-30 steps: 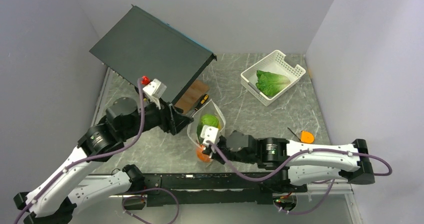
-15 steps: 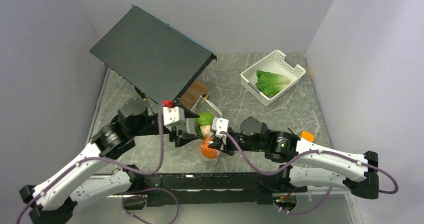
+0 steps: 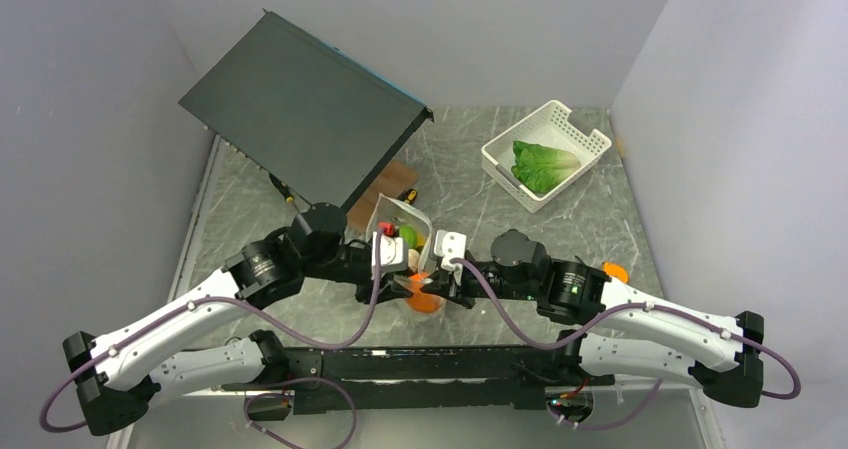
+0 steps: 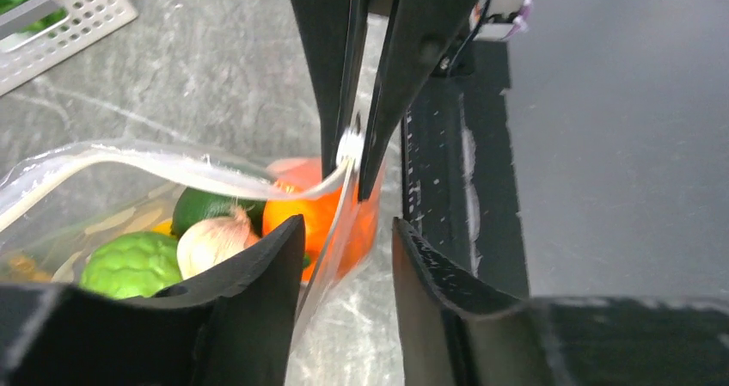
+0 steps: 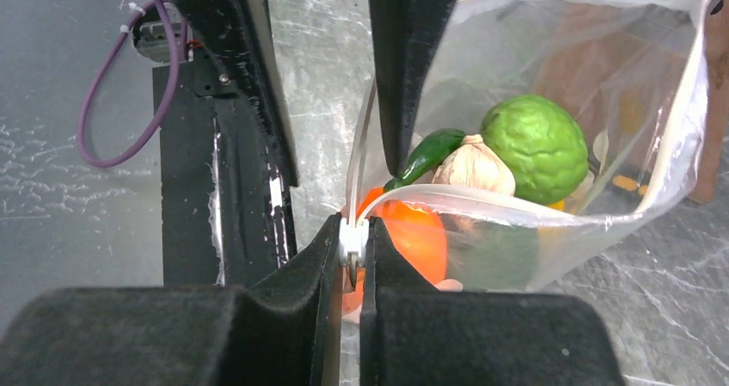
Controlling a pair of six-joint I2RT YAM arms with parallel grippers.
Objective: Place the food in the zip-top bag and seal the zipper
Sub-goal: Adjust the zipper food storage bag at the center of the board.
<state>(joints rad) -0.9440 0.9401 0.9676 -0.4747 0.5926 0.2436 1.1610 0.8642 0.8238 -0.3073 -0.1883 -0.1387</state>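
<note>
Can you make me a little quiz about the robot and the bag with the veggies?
1. True or false: the right gripper is pinching a corner of the zip-top bag.
2. What lies in the white basket? A) green lettuce B) a spoon C) a toy car
3. Fill in: the left gripper has its jaws ____.
Key: 1 true; 2 A; 3 open.

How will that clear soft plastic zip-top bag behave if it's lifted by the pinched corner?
Probably floppy: the clear soft plastic zip-top bag curves and sags away from the right gripper pinching its corner. Likely bottom-heavy too, since the toy food is piled inside, so it may swing.
</note>
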